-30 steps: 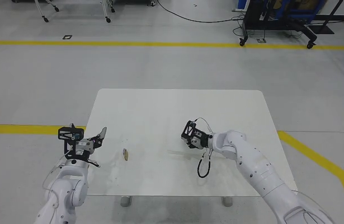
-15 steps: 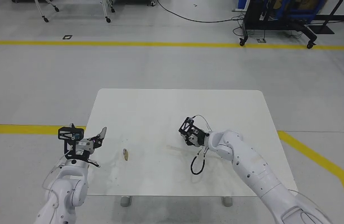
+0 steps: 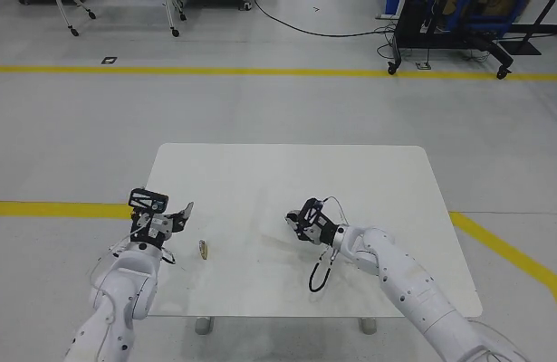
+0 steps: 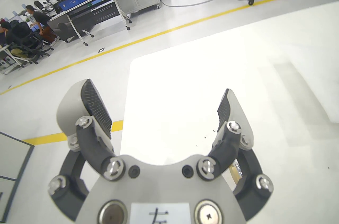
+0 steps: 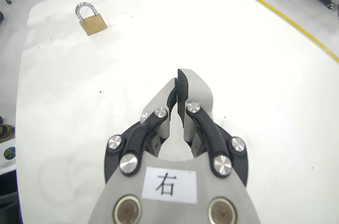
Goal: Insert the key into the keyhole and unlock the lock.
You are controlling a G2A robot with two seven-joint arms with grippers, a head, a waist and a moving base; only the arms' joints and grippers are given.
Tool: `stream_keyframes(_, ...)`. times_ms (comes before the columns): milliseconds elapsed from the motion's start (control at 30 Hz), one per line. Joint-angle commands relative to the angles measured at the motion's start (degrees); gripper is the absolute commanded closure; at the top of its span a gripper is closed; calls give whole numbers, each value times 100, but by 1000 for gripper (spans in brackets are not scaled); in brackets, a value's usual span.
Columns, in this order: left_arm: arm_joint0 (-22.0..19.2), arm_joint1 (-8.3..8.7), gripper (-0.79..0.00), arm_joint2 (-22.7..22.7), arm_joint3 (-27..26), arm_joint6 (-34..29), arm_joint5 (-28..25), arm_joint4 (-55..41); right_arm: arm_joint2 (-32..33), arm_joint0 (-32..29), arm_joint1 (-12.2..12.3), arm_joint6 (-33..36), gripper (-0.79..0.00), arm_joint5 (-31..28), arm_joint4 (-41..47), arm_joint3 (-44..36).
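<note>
Top view tells you both arms have closed in on the lock (image 3: 203,248), which seems to stand upright on the white table (image 3: 287,172), shackle up, and has not shifted. A second ago the left gripper (image 3: 178,220) hung out past the table edge, farther from the lock; now it sits just beside the lock, fingers spread wide with nothing between them, as its own wrist view confirms (image 4: 159,100). The right gripper (image 3: 293,222) has crept toward the lock over the same second but is still well apart from it, on the side opposite the left gripper. Its pads are pressed together (image 5: 177,82). You cannot see a key between them, so treat whether it carries one as unsettled. From the right wrist view the lock (image 5: 91,19) stands ahead of that gripper. My reading is that the left arm is setting up to steady the lock, and insertion has not begun. As for writing, each gripper's plate carries a white sticker with a single dark character, and no marking can be made out on the lock's brass body.
</note>
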Motion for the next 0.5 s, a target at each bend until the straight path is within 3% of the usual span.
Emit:
stream_keyframes(0, -169, -20, -785, 239, 41, -169, -73, 141, -39, 25, -8, -107, 0, -54, -68, 106)
stream_keyframes(267, -897, -104, -785, 999, 343, -820, -885, 66, -109, 183, -17, -100, 0, -242, -303, 275)
stream_keyframes(467, -1520, -224, -785, 1707, 719, -1139, -1045, 181, -41, 199, 7, -159, 0, -356, -333, 240)
